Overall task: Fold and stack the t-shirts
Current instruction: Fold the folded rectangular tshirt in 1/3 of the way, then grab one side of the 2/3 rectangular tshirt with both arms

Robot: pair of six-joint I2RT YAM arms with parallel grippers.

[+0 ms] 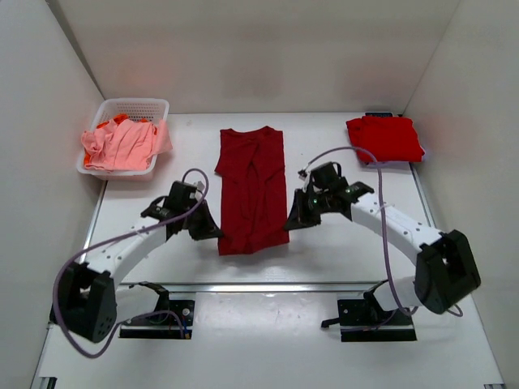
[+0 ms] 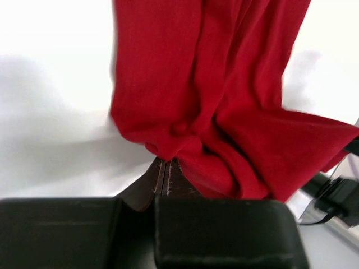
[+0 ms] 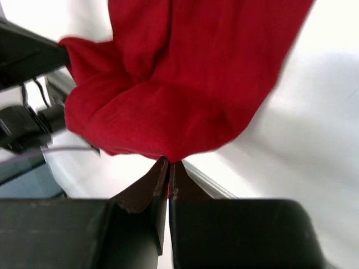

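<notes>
T-shirt of dark maroon cloth (image 1: 252, 190) lies mid-desk as a long strip. Left gripper (image 1: 212, 230) is pinched onto its near-left hem corner, right gripper (image 1: 292, 220) onto the near-right. Folded bright red t-shirt (image 1: 383, 138) sits at the far right corner. Salmon-pink t-shirts (image 1: 122, 146) are in the white plastic lattice basket (image 1: 134, 104) at the far left corner.

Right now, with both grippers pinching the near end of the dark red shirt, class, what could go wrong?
1. The left gripper and right gripper hold only small pinches at their tips; the dark red shirt could slip out mid-fold.
2. The cloth is bunched at both grips, so the fold may end up creased or uneven.
</notes>
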